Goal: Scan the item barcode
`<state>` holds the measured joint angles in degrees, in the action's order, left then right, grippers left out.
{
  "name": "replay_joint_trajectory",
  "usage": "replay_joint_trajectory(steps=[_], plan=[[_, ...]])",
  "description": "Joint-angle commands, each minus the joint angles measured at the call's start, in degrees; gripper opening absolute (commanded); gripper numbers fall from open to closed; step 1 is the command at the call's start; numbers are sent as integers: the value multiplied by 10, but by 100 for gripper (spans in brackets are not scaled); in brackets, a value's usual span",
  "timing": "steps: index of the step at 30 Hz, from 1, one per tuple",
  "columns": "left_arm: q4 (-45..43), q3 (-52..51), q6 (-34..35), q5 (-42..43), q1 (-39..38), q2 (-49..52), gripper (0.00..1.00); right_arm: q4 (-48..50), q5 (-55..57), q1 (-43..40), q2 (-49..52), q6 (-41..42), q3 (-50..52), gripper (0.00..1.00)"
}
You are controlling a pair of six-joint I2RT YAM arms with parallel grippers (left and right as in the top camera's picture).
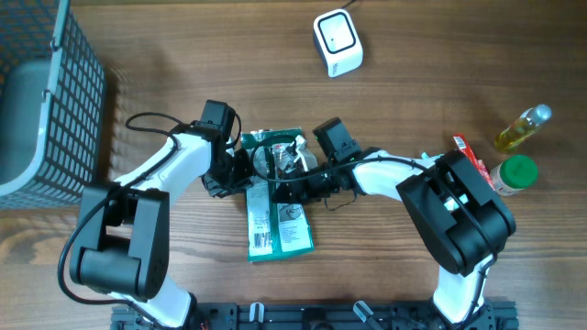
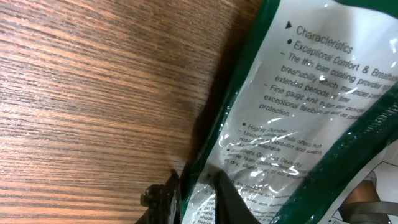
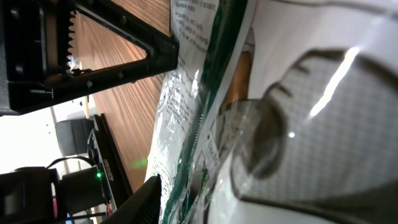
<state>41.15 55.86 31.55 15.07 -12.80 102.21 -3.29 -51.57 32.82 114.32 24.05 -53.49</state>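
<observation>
The item is a green and white plastic glove package [image 1: 280, 225] lying flat mid-table, with a barcode [image 1: 263, 240] facing up near its front end. My left gripper [image 1: 234, 170] pinches the package's left edge; in the left wrist view its dark fingers [image 2: 224, 193] sit either side of the printed film [image 2: 298, 93], shut on it. My right gripper [image 1: 286, 188] is over the package's upper right part. In the right wrist view only one finger [image 3: 143, 199] shows beside the crinkled film [image 3: 186, 112]; its state is unclear. The white scanner [image 1: 337, 41] stands at the back.
A dark wire basket [image 1: 46, 92] fills the far left. At the right edge stand an oil bottle [image 1: 523, 128], a green-lidded jar [image 1: 515, 174] and a red packet [image 1: 466, 151]. The left arm's black body [image 3: 93, 56] looms close to the right wrist.
</observation>
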Motion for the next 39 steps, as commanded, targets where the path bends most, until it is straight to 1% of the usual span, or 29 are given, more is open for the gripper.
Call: replay_joint_trajectory(steps=[1, 3, 4, 6, 8, 10, 11, 13, 15, 17, 18, 22, 24, 25, 27, 28, 29, 30, 31, 33, 34, 36, 39], plan=[[-9, -16, -7, -30, -5, 38, 12, 4, 27, 2, 17, 1, 8, 35], [-9, -16, -7, -30, -5, 38, 12, 10, 27, 2, 17, 0, 8, 23], [-10, -16, -7, -30, -5, 38, 11, 12, 27, 2, 17, 0, 8, 20], [-11, -16, -7, -30, -5, 38, 4, 18, 27, 2, 17, 0, 8, 18], [-11, -16, -7, -29, -5, 37, 4, 23, 27, 2, 17, 2, 8, 15], [-11, -15, -7, -30, -5, 28, 7, 23, 26, 1, 17, 7, 8, 13], [-11, -12, -7, -30, -4, 19, 6, 22, 26, 0, 17, 17, 8, 12], [-10, -2, -7, -32, 0, -6, 7, 23, 26, -3, 17, 43, 8, 5], [-11, 12, -7, -42, 8, -42, 8, 24, 7, -7, 17, 35, 8, 4], [-10, 27, -7, -58, 16, -79, 10, 27, -29, -11, 17, -14, 8, 4], [-10, 34, -10, -70, 21, -97, 11, 30, -35, -12, 17, -20, 7, 4], [-11, 42, -13, -160, 40, -172, 15, 18, -18, -14, -4, -55, -8, 4], [-11, 42, -13, -199, 49, -194, 17, -12, -3, -16, -29, -94, -29, 4], [-11, 42, -13, -223, 55, -205, 24, -37, 7, -16, -45, -122, -46, 4], [-11, 42, -14, -249, 63, -214, 54, -108, 35, -16, -86, -190, -91, 4], [-12, 42, -13, -256, 65, -214, 66, -135, 45, -16, -99, -215, -109, 4], [-13, 41, -14, -264, 68, -214, 77, -187, 70, -16, -120, -257, -144, 4], [-15, 41, -13, -270, 71, -212, 95, -223, 87, -16, -131, -282, -169, 4], [-16, 41, -13, -272, 73, -211, 100, -273, 106, -16, -143, -318, -205, 4], [-17, 41, -13, -271, 75, -209, 100, -377, 136, -16, -155, -393, -297, 4], [-17, 41, -13, -271, 74, -209, 100, -415, 145, -16, -156, -418, -332, 4], [-16, 41, -13, -271, 74, -209, 100, -517, 191, -16, -155, -486, -440, 4], [-16, 41, -13, -271, 75, -209, 100, -618, 264, -16, -155, -589, -567, 4]])
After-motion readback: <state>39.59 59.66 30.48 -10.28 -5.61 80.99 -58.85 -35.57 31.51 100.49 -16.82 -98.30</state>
